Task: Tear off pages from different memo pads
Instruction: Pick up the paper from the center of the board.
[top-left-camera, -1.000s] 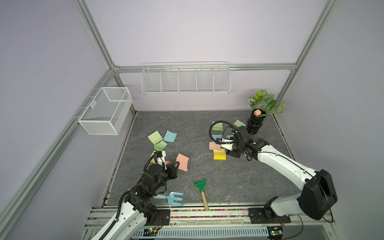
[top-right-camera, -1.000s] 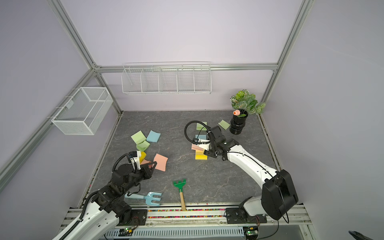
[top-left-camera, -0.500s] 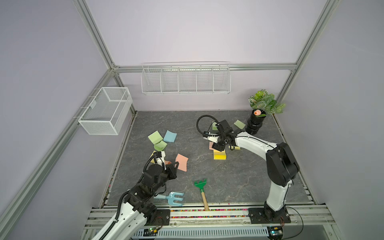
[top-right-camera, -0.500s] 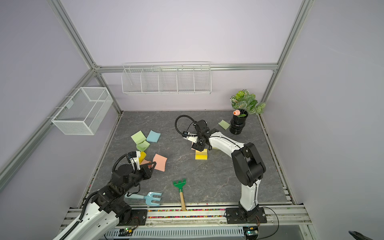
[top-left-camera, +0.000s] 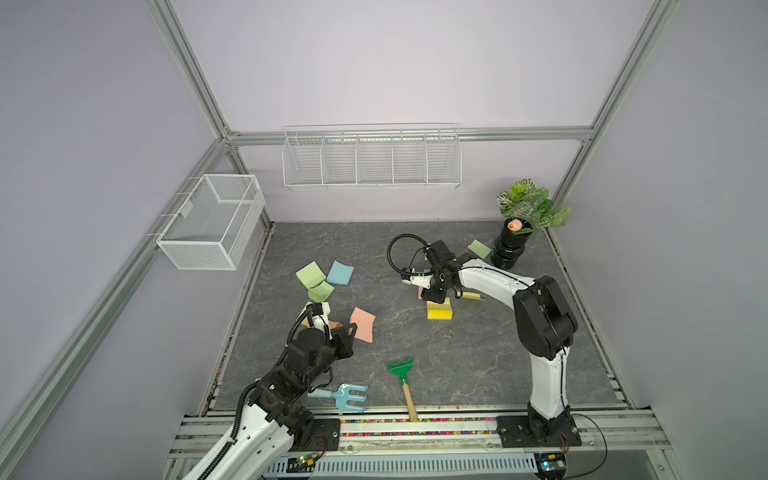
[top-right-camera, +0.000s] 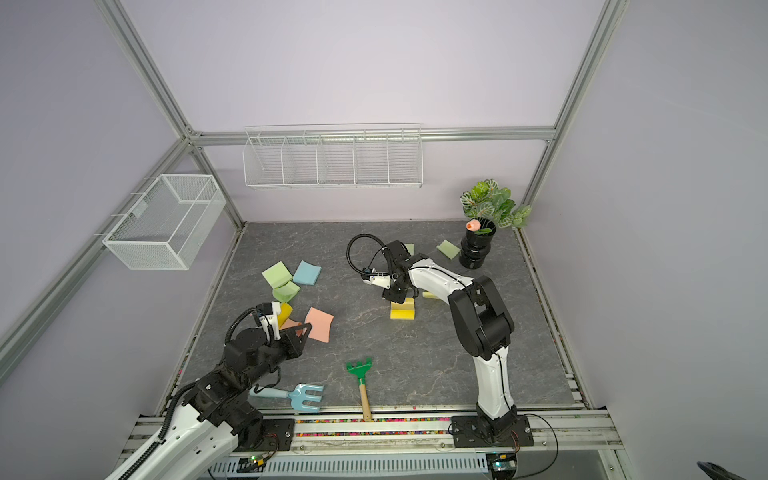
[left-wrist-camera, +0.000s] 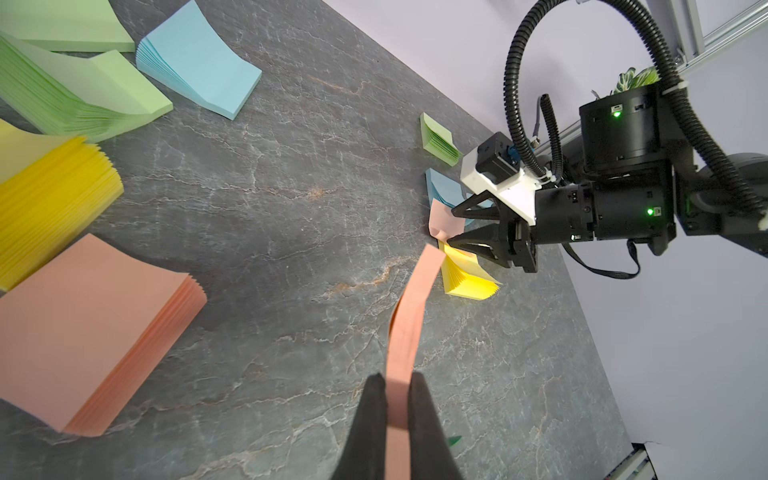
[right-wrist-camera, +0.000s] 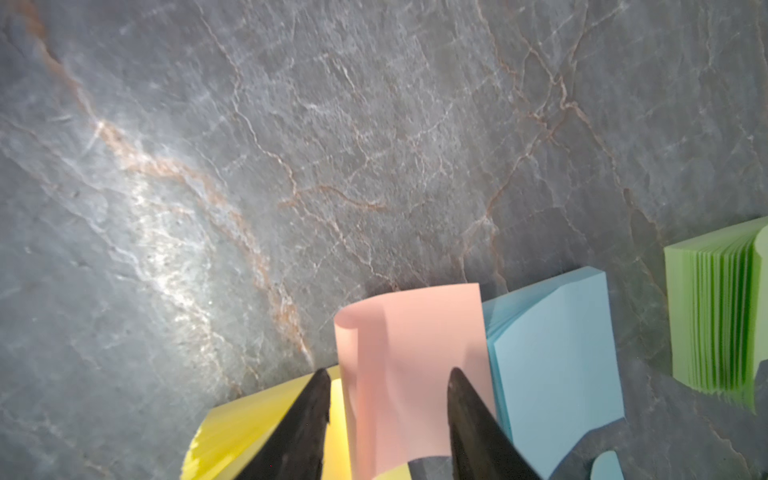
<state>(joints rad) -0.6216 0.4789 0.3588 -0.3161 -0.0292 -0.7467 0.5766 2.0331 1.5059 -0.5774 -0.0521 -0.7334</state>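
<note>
**Left gripper** (left-wrist-camera: 397, 376): no change over the last second. It is clamped on a salmon page (left-wrist-camera: 409, 311), held up beside the salmon memo pad (left-wrist-camera: 91, 332).

**Right gripper** (right-wrist-camera: 388, 372): my arm has folded at the elbow and carried it a little across the far cluster. The jaws are narrower than a second ago but apart, gripping nothing. They straddle a curled salmon sheet (right-wrist-camera: 411, 353) between the yellow pad (right-wrist-camera: 249, 428) and the blue pad (right-wrist-camera: 552, 365).

**Reading:** one page is off. I judge a second pick is being lined up.
</note>
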